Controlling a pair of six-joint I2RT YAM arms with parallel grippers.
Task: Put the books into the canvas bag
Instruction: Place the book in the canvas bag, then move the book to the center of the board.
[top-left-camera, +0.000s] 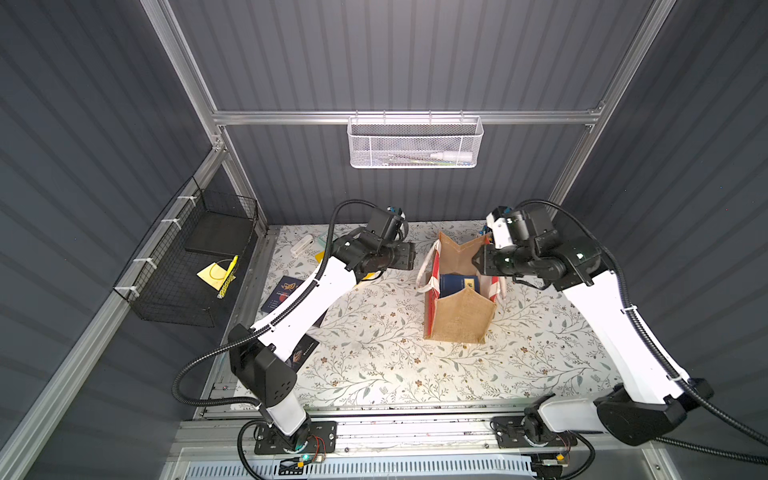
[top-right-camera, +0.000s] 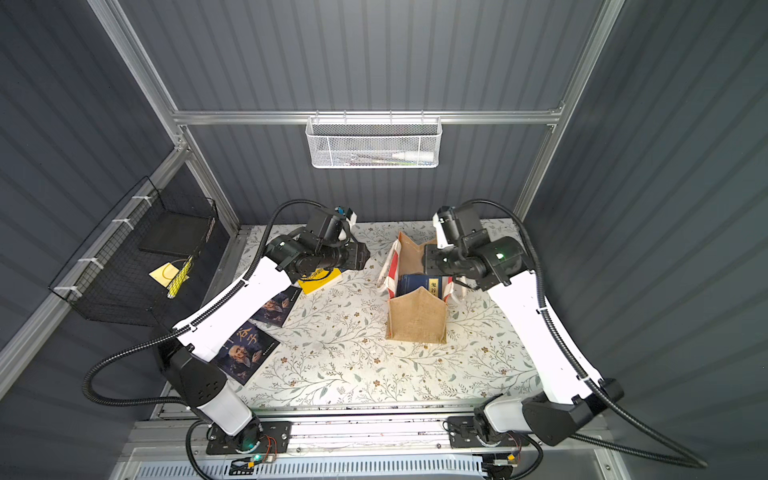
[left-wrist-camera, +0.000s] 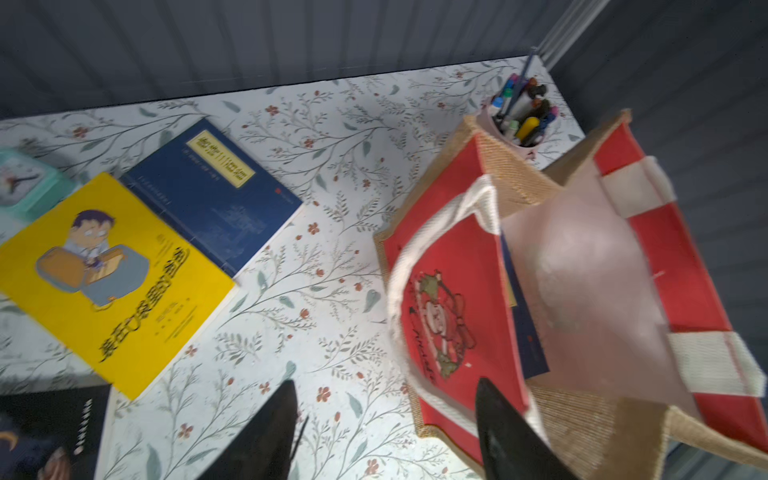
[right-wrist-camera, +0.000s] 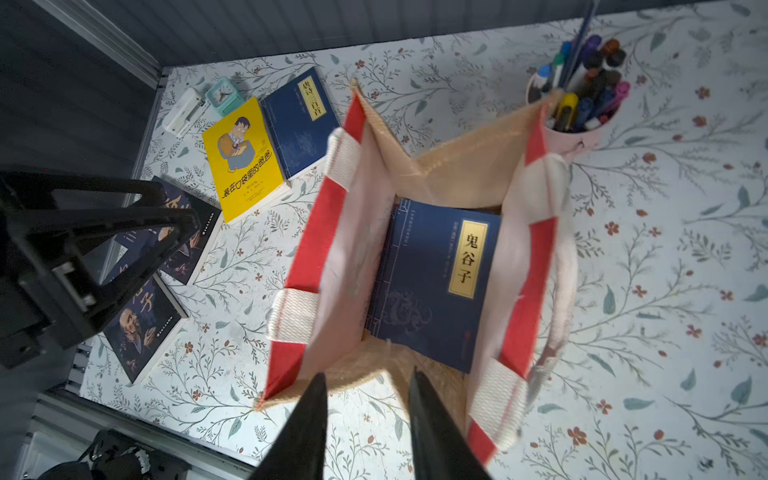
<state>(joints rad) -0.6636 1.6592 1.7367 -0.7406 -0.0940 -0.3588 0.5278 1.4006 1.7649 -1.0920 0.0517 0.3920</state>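
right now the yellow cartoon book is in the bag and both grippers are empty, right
No: the canvas bag holds a blue book with a yellow label, as the right wrist view shows. The left gripper and right gripper are empty.

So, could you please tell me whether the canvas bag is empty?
Not empty: the canvas bag stands open, with a blue book lying inside it.

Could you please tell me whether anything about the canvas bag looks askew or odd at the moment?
The canvas bag stands upright, but both burlap end panels crease inward, pinching its mouth. The blue book inside lies slightly crooked. Nothing looks spilled or damaged.
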